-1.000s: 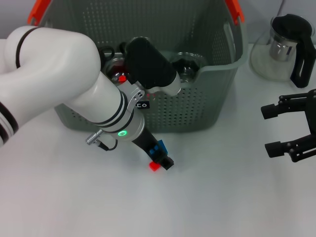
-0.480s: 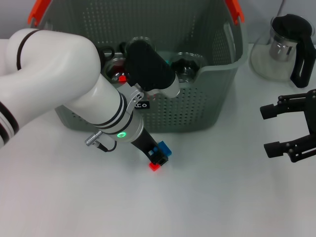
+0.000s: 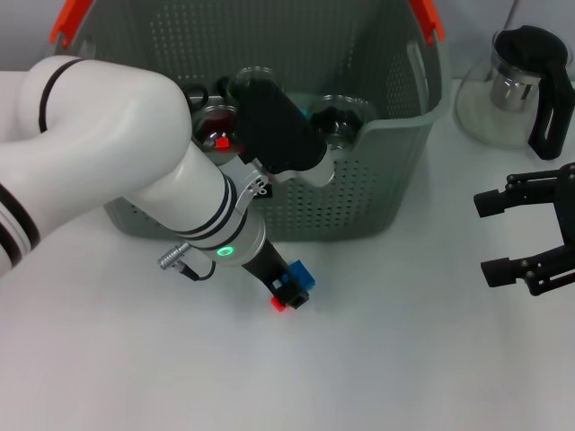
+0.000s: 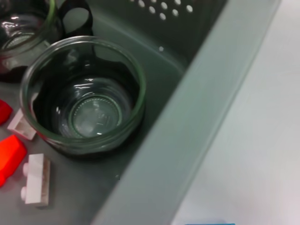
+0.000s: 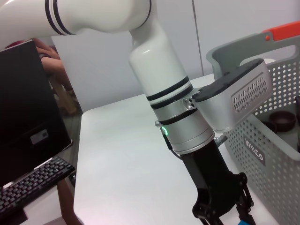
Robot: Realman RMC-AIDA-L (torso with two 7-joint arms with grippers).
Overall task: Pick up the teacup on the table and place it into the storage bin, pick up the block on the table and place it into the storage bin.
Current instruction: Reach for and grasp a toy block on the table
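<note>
Low over the table in front of the storage bin point(image 3: 359, 193), my left gripper point(image 3: 289, 294) is down at a small blue block point(image 3: 303, 273) and a small red block point(image 3: 278, 305). Both blocks touch its black tip. The right wrist view shows that same left gripper point(image 5: 224, 211) from the side, beside the bin point(image 5: 276, 136). A glass teacup point(image 4: 84, 98) stands upright inside the bin, with red and white blocks point(image 4: 35, 180) lying next to it. My right gripper point(image 3: 485, 235) hangs open and idle at the right.
A glass teapot with a black lid and handle point(image 3: 526, 81) stands at the back right. More glass cups point(image 3: 346, 115) sit in the bin. The bin's orange handles point(image 3: 429, 20) rise at its top corners.
My left wrist has shifted slightly toward me and the blue block now sits a little farther right. The right arm has not moved.
</note>
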